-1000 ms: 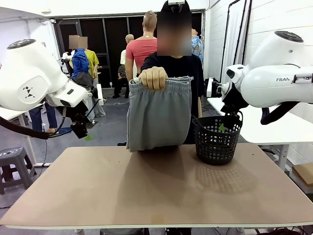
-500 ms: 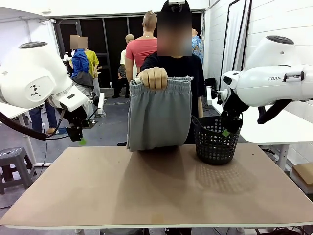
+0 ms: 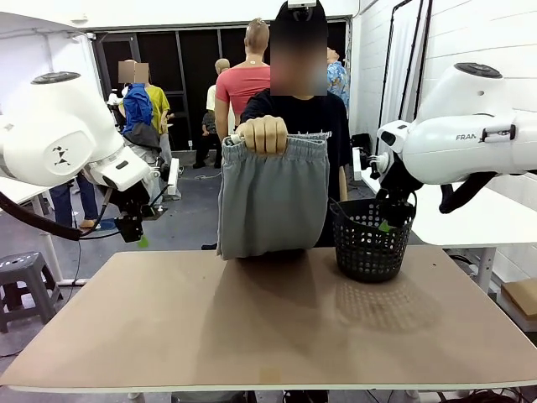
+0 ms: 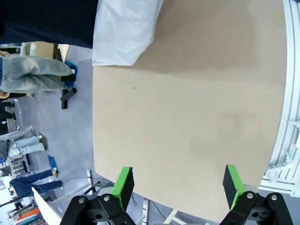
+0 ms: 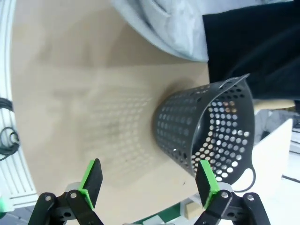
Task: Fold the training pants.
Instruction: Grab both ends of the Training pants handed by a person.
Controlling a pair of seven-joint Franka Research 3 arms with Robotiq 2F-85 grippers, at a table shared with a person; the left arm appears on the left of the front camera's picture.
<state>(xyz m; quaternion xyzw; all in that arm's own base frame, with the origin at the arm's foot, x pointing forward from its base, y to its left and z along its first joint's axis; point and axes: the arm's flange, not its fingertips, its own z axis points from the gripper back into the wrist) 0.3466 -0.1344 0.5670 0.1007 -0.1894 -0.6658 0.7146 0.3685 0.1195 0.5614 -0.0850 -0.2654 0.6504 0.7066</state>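
While a person's hand (image 3: 263, 134) grips the training pants (image 3: 273, 201) by the gathered waistband, the garment hangs upright at 12 o'clock over the far edge of the tabletop (image 3: 268, 327). Its lower end is at or just above the surface; I can't tell if it touches. The pants hang short for trousers, so they may be doubled over already, but that's unclear from here. A black mesh basket (image 3: 369, 243) stands at about 1 o'clock, just beside the pants, and looks empty.

The left end effector (image 3: 134, 233) hovers off the tabletop's left side at about 10 o'clock, well apart from the pants, with its green pads spread fully wide and nothing between them. The right end effector (image 3: 388, 214) hangs above the basket rim at about 2 o'clock, also wide open and holding nothing.

Progress, as a judgement: barely begun. The pants are not laid flat, there is no fold on the tabletop, and neither arm has contact with the fabric. Left to do: get the pants down and spread out, make the folds, and possibly put them in the basket.
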